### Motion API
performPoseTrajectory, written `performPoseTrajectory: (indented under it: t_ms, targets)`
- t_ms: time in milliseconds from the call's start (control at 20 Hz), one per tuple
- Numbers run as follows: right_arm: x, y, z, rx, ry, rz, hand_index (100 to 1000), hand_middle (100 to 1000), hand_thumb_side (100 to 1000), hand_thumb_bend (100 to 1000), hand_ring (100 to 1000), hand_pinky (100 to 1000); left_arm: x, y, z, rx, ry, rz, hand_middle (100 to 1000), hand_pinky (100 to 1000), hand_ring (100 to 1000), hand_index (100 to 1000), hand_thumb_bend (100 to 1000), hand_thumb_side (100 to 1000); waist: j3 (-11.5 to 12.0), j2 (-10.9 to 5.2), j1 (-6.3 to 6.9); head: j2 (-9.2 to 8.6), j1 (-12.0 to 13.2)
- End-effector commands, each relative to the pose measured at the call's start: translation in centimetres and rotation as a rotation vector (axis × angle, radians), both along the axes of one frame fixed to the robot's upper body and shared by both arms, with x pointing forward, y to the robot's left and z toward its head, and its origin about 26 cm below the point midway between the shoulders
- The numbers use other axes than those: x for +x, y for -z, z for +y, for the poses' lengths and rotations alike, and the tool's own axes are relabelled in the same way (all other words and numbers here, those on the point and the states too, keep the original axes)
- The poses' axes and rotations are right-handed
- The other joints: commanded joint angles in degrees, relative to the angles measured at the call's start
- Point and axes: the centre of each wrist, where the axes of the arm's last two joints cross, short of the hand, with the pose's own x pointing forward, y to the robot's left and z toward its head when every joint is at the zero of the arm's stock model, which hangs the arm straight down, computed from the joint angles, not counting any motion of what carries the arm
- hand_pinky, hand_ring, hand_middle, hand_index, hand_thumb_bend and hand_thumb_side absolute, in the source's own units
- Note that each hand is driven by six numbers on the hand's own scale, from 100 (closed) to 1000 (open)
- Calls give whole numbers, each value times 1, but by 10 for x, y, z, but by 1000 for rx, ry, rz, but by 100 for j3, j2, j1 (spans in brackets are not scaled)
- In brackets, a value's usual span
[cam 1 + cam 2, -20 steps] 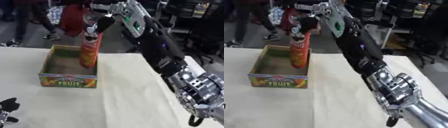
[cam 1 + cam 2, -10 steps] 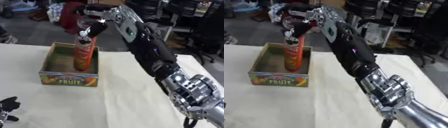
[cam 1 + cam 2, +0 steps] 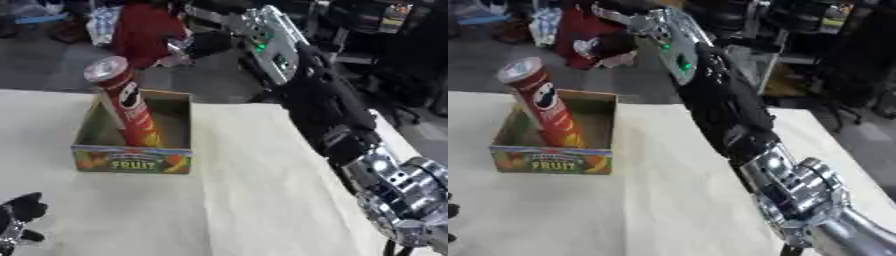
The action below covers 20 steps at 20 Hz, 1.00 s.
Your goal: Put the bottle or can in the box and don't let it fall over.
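Observation:
A tall red can (image 3: 128, 107) with a grey lid stands inside the open cardboard box (image 3: 131, 161), whose front reads FRUIT. The can's foot is on the box floor and its top leans to the left. My right hand (image 3: 208, 44) hangs behind and above the box, to the right of the can's lid and apart from it, open and holding nothing. Its arm (image 3: 719, 110) runs down the right side of the view. My left hand (image 3: 19, 214) rests open at the lower left corner.
The box sits near the table's far edge on a pale cloth (image 3: 254, 200). Beyond the edge there are a red garment (image 3: 144, 27), chairs and clutter on the floor.
My right hand has let go of the can. The can now stands in the box on its own, leaning left. The camera has shifted too.

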Motion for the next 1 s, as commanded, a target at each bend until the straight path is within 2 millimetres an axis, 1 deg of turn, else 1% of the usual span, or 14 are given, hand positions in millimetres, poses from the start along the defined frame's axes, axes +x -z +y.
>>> performPoseTrajectory:
  t_ms: [50,100,150,250,300,400,450,500,550,650,700,750,850,1000]
  targets:
    - [-25,-21,-41,57,-4,-100,1000,952,527,100,839,770,-1,-3,5,-1,-24,-14,659,548,769,823,579,856,-123,-137,37,104,160]
    - [-36,-16,-52,89,-11,-110,1000,948,518,100,834,763,-2,-1,6,-3,-31,-9,659,548,769,823,579,856,-185,-148,35,141,193]
    - [-44,-13,-57,111,-17,-114,1000,948,518,100,834,763,-2,0,6,-4,-35,-7,659,548,769,823,579,856,-216,-154,34,160,210]
    - [-54,-14,-60,131,-23,-110,1000,948,518,100,834,763,-2,0,6,-4,-37,-5,659,548,769,823,579,856,-237,-158,32,175,220]
    - [-56,-14,-60,139,-23,-105,1000,889,473,100,763,672,-2,1,7,-4,-40,-5,660,548,769,821,579,855,-248,-152,39,190,283]
    - [-53,0,-66,219,1,-58,1000,860,485,100,727,623,-3,0,10,-8,-64,-10,660,548,769,822,579,855,-425,-99,89,253,649]
    - [-52,10,-69,276,14,-33,1000,852,487,100,715,608,-3,1,13,-9,-79,-12,660,549,769,822,578,855,-555,-83,114,290,824]
    - [-51,19,-71,337,25,-11,999,836,508,100,691,581,-4,1,16,-8,-94,-14,661,549,770,822,579,854,-696,-63,139,317,976]
    - [-51,30,-73,401,37,13,995,822,535,100,667,557,-5,1,19,-6,-109,-16,661,549,770,822,579,854,-843,-40,163,343,1115]
    - [-52,52,-78,527,64,57,987,803,609,100,629,518,-6,1,22,-5,-131,-20,661,549,770,822,579,853,-1041,-3,199,398,1322]
    - [-51,65,-81,591,83,85,983,791,664,100,612,495,-6,0,22,-6,-133,-25,662,549,770,823,579,854,-1090,14,220,427,1402]
    - [-51,79,-85,656,102,112,981,786,693,100,605,485,-5,-1,22,-7,-130,-28,662,550,771,823,579,854,-1120,28,238,447,1462]
    - [-52,109,-88,766,133,154,976,777,717,100,594,470,-6,-1,21,-7,-123,-28,663,550,772,823,579,853,-1149,43,258,504,1527]
    - [-59,153,-84,876,181,208,965,772,733,100,587,462,-6,0,21,-4,-122,-29,666,551,774,824,579,854,-1155,33,269,636,1585]
